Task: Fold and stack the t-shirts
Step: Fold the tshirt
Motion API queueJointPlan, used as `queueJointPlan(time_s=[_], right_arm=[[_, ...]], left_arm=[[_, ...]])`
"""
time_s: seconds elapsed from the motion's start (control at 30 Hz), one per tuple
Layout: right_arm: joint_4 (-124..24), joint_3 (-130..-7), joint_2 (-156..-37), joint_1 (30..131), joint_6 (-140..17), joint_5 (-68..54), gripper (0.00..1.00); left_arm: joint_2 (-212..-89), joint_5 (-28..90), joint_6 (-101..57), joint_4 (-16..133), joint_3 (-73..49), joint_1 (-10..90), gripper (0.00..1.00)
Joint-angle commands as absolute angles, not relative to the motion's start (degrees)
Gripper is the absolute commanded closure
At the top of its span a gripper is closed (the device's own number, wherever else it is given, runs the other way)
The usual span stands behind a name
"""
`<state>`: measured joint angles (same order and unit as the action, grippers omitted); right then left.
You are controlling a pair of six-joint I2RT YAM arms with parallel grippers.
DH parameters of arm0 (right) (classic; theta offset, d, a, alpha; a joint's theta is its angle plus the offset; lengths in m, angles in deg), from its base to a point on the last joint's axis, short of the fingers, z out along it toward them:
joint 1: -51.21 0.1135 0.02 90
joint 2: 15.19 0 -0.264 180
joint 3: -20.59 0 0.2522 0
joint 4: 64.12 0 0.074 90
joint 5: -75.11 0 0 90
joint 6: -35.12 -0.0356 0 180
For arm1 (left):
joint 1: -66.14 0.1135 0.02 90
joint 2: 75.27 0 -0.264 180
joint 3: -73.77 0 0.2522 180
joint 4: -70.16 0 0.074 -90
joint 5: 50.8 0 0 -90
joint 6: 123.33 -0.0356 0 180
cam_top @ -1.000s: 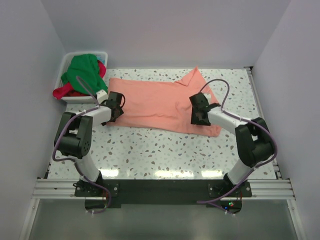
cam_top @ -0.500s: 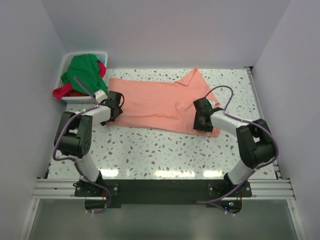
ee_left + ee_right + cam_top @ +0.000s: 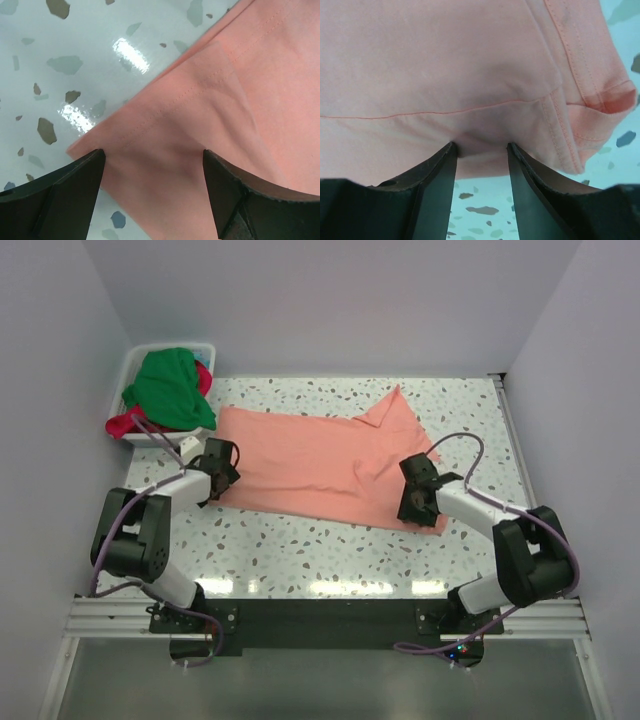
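**While both arms reach low, a pink shirt lies spread between them**

Because each forearm is stretched out close to the table point(image 3: 300, 550), the left arm point(image 3: 150, 505) and right arm point(image 3: 480, 505) both angle inward towards the cloth. The left gripper point(image 3: 152, 159) has its jaws spread wide and released, straddling a stitched corner of the salmon-pink shirt point(image 3: 300, 455). The right gripper point(image 3: 480, 147) is half closed astride a small pucker at the shirt's near right edge; whether it truly pinches the cloth cannot be told.

Soft and matte, the shirt lies mostly flat on glossy speckled terrazzo, with a few shallow creases. Its long axis runs left to right, slanting nearer at the right end, where a pointed flap juts towards the far wall. The green shirt point(image 3: 165, 385) and red-magenta shirt point(image 3: 125, 423) sit crumpled in the white tub point(image 3: 205, 346) at the far left corner.
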<state>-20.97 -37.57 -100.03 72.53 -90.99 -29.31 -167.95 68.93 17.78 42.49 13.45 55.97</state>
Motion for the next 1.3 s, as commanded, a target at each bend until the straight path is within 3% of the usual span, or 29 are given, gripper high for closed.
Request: queueJointPlan(time_s=[0.0, 0.3, 0.67, 1.27], right_arm=[[-12.57, -34.04, -96.41, 71.95, -92.40, -29.84, 0.51], [-7.91, -35.00, -95.26, 71.60, -96.27, -30.19, 0.51], [-6.95, -31.32, -94.74, 71.07, -103.91, -27.02, 0.59], [6.68, -37.54, -82.88, 70.37, -107.44, -39.86, 0.56]], left_arm=[[-165.02, 63.37, 20.11, 36.10, 20.02, 56.74, 0.16], [-157.54, 63.63, 22.56, 32.68, 26.09, 54.19, 0.16], [-155.16, 64.50, 28.36, 26.08, 26.70, 51.12, 0.16], [-149.89, 68.11, 29.08, 20.01, 25.83, 50.68, 0.16]])
